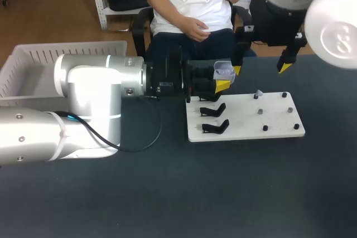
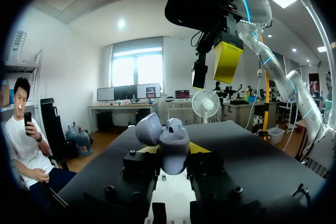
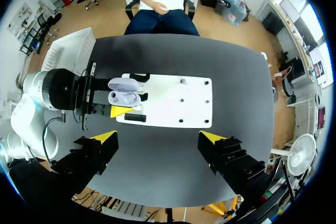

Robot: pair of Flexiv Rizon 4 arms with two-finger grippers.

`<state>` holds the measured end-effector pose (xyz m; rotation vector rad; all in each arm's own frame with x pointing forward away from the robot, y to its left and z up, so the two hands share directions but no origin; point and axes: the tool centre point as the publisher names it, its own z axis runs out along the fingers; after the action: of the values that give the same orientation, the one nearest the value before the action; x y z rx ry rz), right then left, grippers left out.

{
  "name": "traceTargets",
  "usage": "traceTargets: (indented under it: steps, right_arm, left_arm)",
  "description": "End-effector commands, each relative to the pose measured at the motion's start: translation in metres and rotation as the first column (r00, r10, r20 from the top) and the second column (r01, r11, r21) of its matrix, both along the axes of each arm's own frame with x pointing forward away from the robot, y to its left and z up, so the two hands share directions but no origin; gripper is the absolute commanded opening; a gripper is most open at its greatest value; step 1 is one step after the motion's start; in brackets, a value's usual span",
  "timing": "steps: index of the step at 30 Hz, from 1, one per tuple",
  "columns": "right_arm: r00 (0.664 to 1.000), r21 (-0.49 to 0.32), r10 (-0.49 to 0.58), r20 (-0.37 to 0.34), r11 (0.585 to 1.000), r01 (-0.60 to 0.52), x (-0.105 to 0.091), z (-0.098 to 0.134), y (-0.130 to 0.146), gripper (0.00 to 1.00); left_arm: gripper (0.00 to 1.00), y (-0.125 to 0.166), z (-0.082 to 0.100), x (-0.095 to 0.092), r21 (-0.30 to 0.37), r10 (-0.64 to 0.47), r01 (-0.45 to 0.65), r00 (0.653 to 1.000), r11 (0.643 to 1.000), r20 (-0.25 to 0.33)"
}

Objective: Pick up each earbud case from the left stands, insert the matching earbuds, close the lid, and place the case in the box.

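One pale lilac earbud case [image 2: 173, 149], rounded, lid hinged open

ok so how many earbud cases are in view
1. The lavender earbud case, lid open, is held in the left gripper's jaws over the board's far left corner. The left arm hides part of the box, so more could be inside.

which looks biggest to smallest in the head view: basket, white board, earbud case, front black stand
1. basket, partly hidden
2. white board
3. earbud case and front black stand, too alike to rank
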<state>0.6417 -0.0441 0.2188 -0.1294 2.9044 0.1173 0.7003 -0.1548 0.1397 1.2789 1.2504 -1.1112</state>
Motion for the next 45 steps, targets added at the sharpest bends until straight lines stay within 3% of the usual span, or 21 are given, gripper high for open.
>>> traceTargets:
  steps: [1,10,12,15,17,23,26,32,45]
  right_arm:
    - [0.988,0.013,-0.016,0.152,1.000,0.014,-0.008,-0.002,-0.001,1.00]
    - [0.988,0.013,-0.016,0.152,1.000,0.014,-0.008,-0.002,-0.001,1.00]
    - [0.978,0.134,-0.075,0.192,0.990,0.050,-0.004,0.002,-0.015,1.00]
    - [0.976,0.225,-0.097,0.197,0.973,0.051,0.005,0.004,-0.034,1.00]
    - [0.979,0.223,-0.095,0.179,0.973,0.053,0.012,0.001,-0.042,1.00]
    - [0.981,0.339,-0.114,0.158,0.939,0.055,0.043,-0.022,-0.063,1.00]
    - [0.983,0.304,-0.095,0.157,0.952,0.044,0.060,-0.038,-0.069,1.00]
    - [0.994,0.301,-0.085,0.063,0.952,0.062,0.085,-0.072,-0.074,1.00]
    - [0.992,0.254,-0.069,-0.105,0.963,0.094,0.109,-0.124,-0.061,1.00]
  left_arm:
    - [0.00,0.000,0.000,-0.001,-0.003,0.004,-0.004,1.000,1.000,0.002]
    - [0.00,0.000,0.000,-0.001,-0.003,0.004,-0.004,1.000,1.000,0.002]
    - [0.00,0.000,0.000,-0.001,-0.003,0.004,-0.004,1.000,1.000,0.002]
    - [0.00,0.000,0.000,-0.001,-0.003,0.004,-0.004,1.000,1.000,0.002]
    - [0.00,0.000,0.000,-0.001,-0.003,0.004,-0.004,1.000,1.000,0.002]
    - [0.00,0.000,0.000,-0.001,-0.003,0.004,-0.004,1.000,1.000,0.002]
    - [0.00,0.000,0.000,-0.001,-0.003,0.004,-0.004,1.000,1.000,0.002]
    - [0.00,0.000,0.000,-0.001,-0.003,0.004,-0.004,1.000,1.000,0.002]
    - [0.00,0.000,0.000,-0.001,-0.003,0.004,-0.004,1.000,1.000,0.002]
